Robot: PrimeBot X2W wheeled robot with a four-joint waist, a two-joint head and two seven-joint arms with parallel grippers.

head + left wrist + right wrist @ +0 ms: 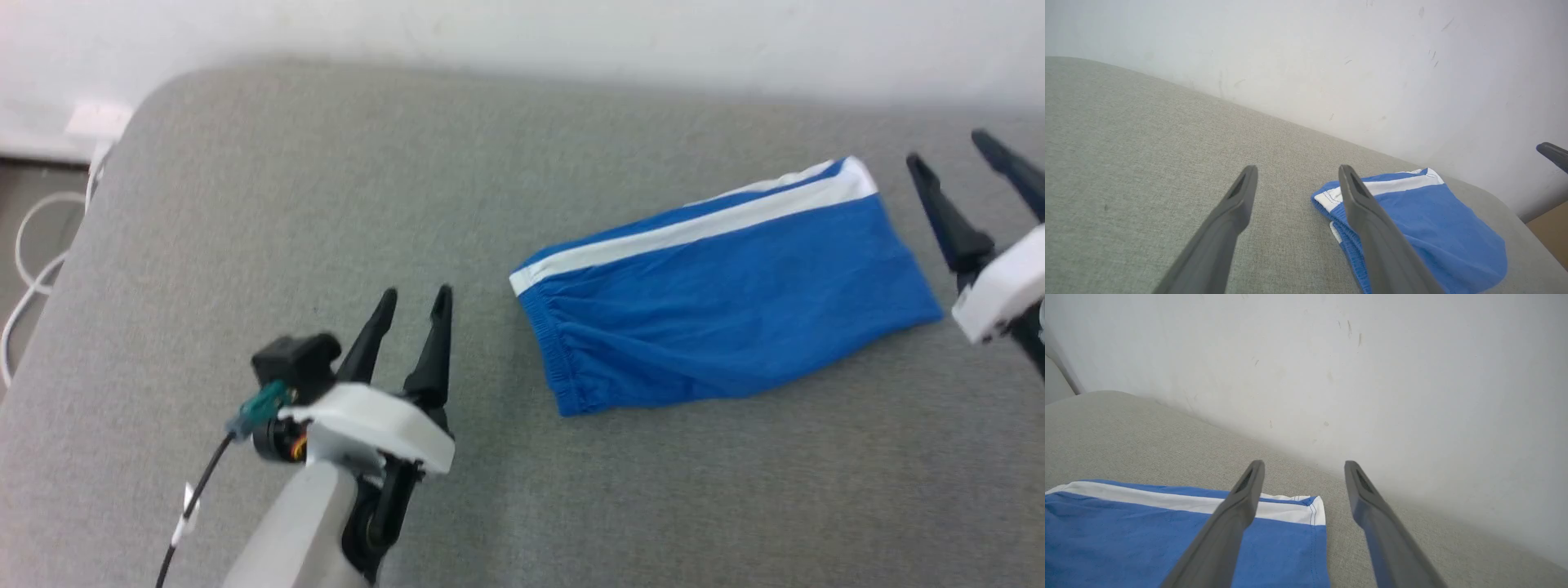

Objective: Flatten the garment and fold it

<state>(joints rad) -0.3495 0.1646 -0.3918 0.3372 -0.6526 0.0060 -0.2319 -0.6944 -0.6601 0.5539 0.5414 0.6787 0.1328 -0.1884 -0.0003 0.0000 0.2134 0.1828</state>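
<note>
The garment [718, 290], bright blue shorts with a white side stripe, lies folded in half on the grey cushion [326, 204], waistband toward the left. My left gripper [415, 302] stands open to the left of the waistband, apart from the cloth. In the left wrist view the garment [1425, 220] lies just right of the left gripper [1298, 173]. My right gripper [951, 151] is open at the leg end, beside the hem. From the right wrist, the garment [1147, 539] lies lower left under the right gripper [1303, 467], nothing between its fingers.
A white wall [571, 33] runs along the cushion's far edge. White cables [33, 253] and a socket [98, 121] sit off the cushion's left corner. Bare grey cushion surrounds the shorts on all sides.
</note>
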